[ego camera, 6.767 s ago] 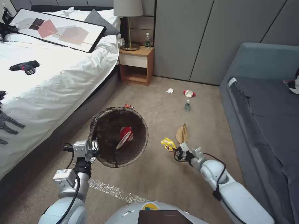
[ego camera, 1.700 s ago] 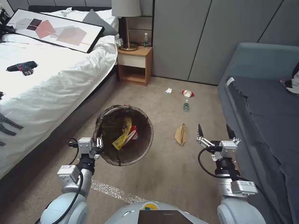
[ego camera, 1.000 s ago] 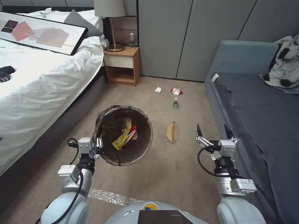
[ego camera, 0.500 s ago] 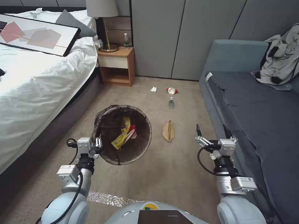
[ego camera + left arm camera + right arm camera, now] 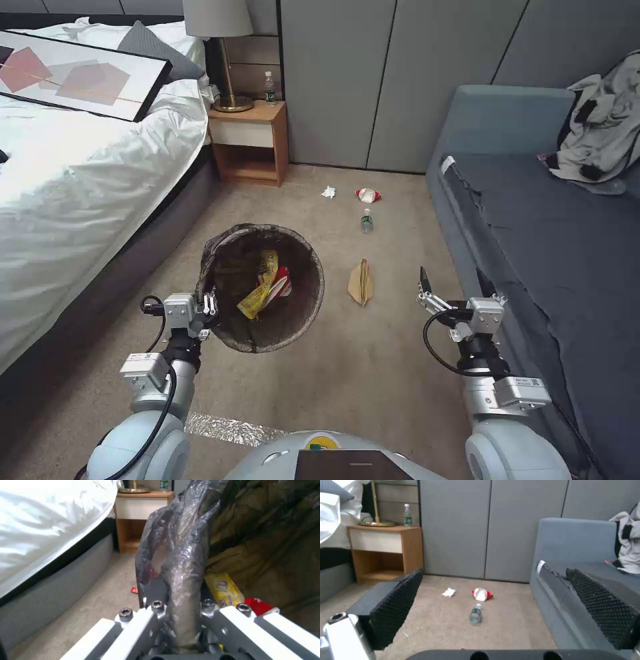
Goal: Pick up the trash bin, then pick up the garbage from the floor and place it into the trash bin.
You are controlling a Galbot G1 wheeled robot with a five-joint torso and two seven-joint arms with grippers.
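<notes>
My left gripper (image 5: 208, 311) is shut on the left rim of the trash bin (image 5: 230, 267), holding it off the carpet; its dark liner is folded over the rim (image 5: 185, 575). Inside lie a yellow wrapper (image 5: 259, 295) and a red-and-white cup (image 5: 283, 283). On the floor beyond are a brown paper bag (image 5: 361, 282), a small bottle (image 5: 366, 221), a crushed red-and-white cup (image 5: 367, 195) and a white tissue (image 5: 328, 192). My right gripper (image 5: 452, 277) hangs open and empty, right of the bag. The bottle (image 5: 475, 613), cup (image 5: 481, 593) and tissue (image 5: 448, 592) lie ahead of its open fingers (image 5: 396, 600).
A white bed (image 5: 80, 173) runs along the left and a grey sofa (image 5: 533, 220) along the right, with a carpet lane between them. A wooden nightstand (image 5: 250, 143) with a lamp stands at the back. A tiny red wrapper (image 5: 134, 589) lies by the bed.
The yellow wrapper my right gripper held near the floor now lies in the bin, and that arm is raised and open. The camera has turned right; in the last half second nothing has moved.
</notes>
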